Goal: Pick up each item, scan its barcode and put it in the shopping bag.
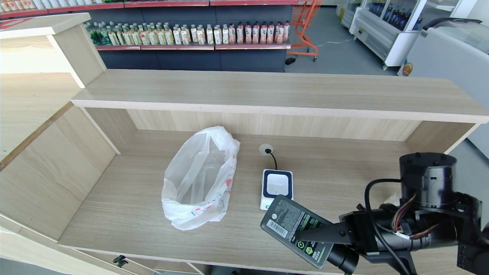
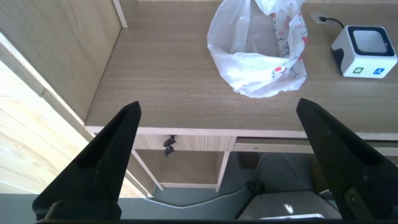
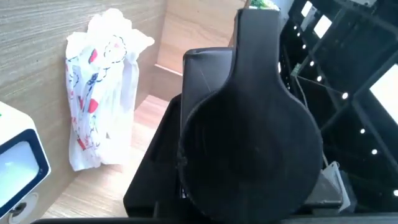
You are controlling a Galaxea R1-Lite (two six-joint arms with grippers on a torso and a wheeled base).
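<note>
Head view, packet: the dark packet [image 1: 284, 219] is clamped in the right gripper [image 1: 309, 236] and held above the front of the counter [image 1: 126, 214]. Its free end sticks out past the fingertips, and the barcode [image 1: 276, 228] faces up.
Right gripper: it is closed on the packet's near end, with one finger lying across the printed face.
Scanner: the white scanner [image 1: 277, 187] sits just beyond the packet's free end with its window facing up. The overlap hides whether there is a gap between them.
Shopping bag: the shopping bag [image 1: 200, 177] is past the scanner and off to this gripper's left. It is slumped on the counter with its mouth only partly open.
Left gripper: the left gripper [image 2: 219, 106] has its jaws spread wide with nothing between them. It hangs over the counter's front edge, and the bag is ahead of it and well apart.
Risk, scan: barcode and scanner window both face up, so the code likely fails to read unless the wrist rolls the packet over.
Risk, grip: the hold is at one end only, so a roll or swing may let the packet pivot or slip out.
Risk, contact: a low pass could nudge the scanner.
Risk, bag: the limp rim may catch the packet, which would then land beside the bag.
Left wrist view adds: it shows the bag's near, closed end and the counter's front edge, and the scanner's side face.
Right wrist view adds: it shows the packet's dark reverse side behind the finger, with bag and scanner beyond, but no barcode.
</note>
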